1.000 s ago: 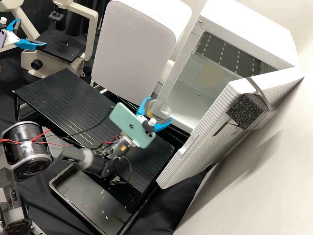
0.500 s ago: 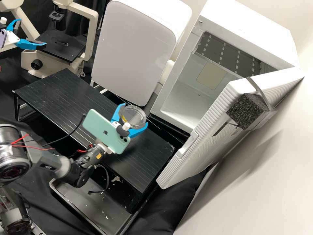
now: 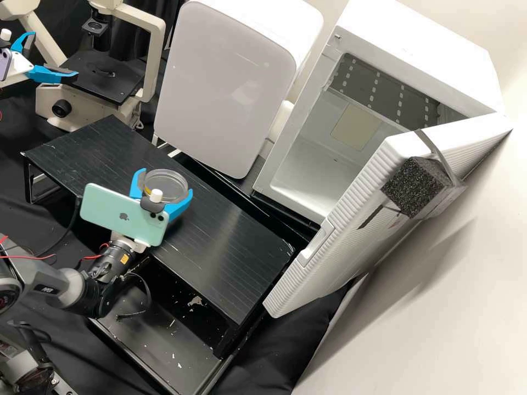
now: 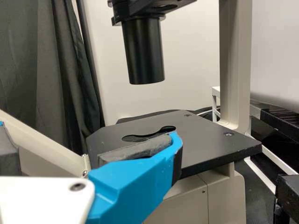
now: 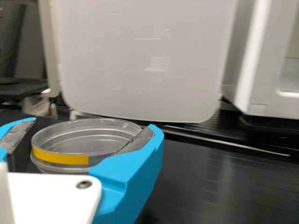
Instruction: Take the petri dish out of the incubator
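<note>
"Black cloth (image 3: 291, 340) underlies the bench, and a pale wall (image 3: 466, 274) rises beside the incubator (image 3: 411, 38). What is the state of the incubator itself?"

"Its door (image 3: 335, 241) stands open, with a black foam block (image 3: 417, 186) strapped to it. A grey-fronted white appliance (image 3: 225, 82) stands just beside the incubator; a microscope (image 3: 156, 60) stands beyond that appliance, well apart from the incubator."

"Where is the petri dish (image 3: 166, 176)?"

"Outside the incubator, in front of the grey-fronted appliance and over the black slatted stand (image 3: 230, 247). The right gripper (image 3: 164, 185) holds it, one blue finger to either side of the rim. In the right wrist view, the dish is clear, roughly level and marked with yellow tape (image 5: 60, 156)."

"And the left gripper (image 3: 57, 55)?"

"Well apart from the incubator, near the microscope's black stage (image 4: 210, 140). Its jaws are spread wide, with nothing between them."

"What else is labelled near the right gripper?"

"A pale green phone (image 3: 115, 214), mounted on the right arm, farther from the incubator than the dish is. A black tray (image 3: 159, 351) lies lower, on the stand's side away from the grey-fronted appliance; pale flecks dot it."
</note>
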`<state>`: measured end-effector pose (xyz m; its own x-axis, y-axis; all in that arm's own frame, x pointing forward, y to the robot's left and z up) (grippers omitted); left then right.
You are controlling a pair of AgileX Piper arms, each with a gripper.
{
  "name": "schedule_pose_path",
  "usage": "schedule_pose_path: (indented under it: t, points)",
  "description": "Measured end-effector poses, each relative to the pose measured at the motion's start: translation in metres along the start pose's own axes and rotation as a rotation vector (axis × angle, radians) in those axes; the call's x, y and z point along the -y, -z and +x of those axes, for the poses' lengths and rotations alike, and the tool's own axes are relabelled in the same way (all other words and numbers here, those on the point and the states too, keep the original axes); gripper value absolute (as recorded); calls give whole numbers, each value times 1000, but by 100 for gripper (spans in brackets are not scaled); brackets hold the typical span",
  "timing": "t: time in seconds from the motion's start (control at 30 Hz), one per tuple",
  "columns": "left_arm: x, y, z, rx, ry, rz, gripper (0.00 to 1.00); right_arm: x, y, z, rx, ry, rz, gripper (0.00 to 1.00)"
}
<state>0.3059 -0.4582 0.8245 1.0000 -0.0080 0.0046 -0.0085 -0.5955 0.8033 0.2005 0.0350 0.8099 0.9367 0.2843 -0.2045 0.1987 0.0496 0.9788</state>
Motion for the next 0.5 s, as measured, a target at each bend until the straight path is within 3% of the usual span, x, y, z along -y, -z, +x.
schedule_pose_path:
  t: [0.27, 0.4, 0.5]
  points:
    - [0, 0, 0, 0, 0, 0, 100, 16, 4, -2, -21, 64, -13, 0]
    - [0, 0, 0, 0, 0, 0, 100, 22, 2, 0, -18, 96, -37, 0]
    - [0, 0, 0, 0, 0, 0, 100, 23, -1, 2, -18, 87, -42, 0]
